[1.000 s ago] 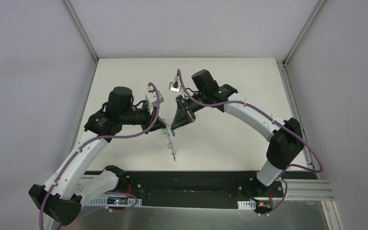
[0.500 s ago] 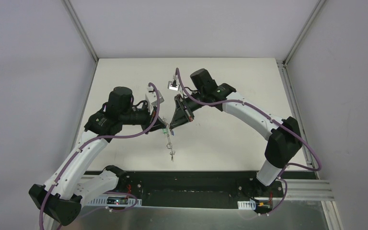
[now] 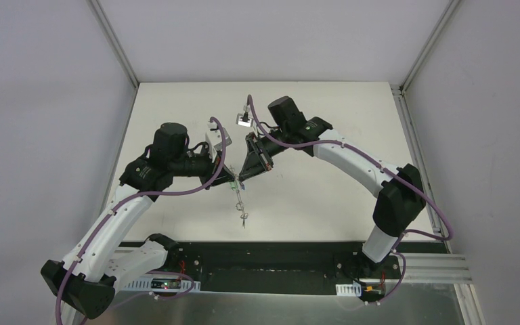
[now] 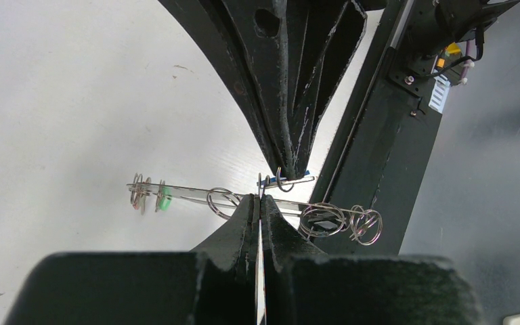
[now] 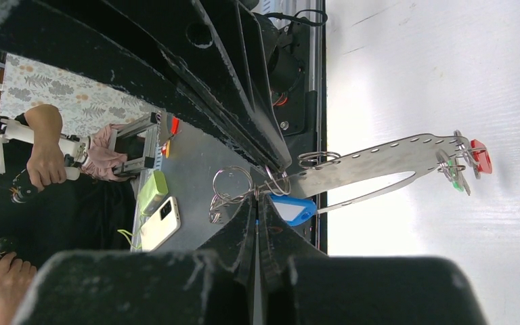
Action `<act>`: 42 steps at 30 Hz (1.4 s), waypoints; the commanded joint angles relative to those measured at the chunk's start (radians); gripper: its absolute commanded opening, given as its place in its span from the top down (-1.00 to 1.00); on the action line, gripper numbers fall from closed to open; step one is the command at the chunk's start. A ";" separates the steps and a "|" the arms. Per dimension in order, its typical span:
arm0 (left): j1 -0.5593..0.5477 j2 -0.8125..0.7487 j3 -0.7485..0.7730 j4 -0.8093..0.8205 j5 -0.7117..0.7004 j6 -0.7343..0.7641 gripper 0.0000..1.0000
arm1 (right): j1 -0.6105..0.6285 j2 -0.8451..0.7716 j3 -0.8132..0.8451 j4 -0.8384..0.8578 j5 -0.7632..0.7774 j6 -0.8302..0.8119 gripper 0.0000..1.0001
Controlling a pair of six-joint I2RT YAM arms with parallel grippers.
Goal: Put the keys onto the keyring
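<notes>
Keyring [image 5: 379, 157] hung between the arms above the surface [image 3: 325, 108], clamped in the closed left pincer [image 4: 258, 201] to steady it, while the closed right pincer [image 5: 255, 203] pinched the blue-tagged key [image 5: 292, 208] just beside it, apparently for threading.

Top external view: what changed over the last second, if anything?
The right hand, shut on the blue-tagged key, crept slightly left toward the left hand, and the keyring held by the left hand swung left with it. Nothing was let go; the left arm stayed put.
</notes>
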 commanded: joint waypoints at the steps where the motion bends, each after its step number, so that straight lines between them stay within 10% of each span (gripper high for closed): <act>1: -0.008 -0.008 0.004 0.054 0.045 0.002 1.00 | 0.005 -0.004 0.046 0.021 0.001 0.012 1.00; 42: -0.014 -0.007 -0.001 0.049 0.038 0.013 1.00 | 0.008 0.008 0.060 0.034 0.032 0.049 1.00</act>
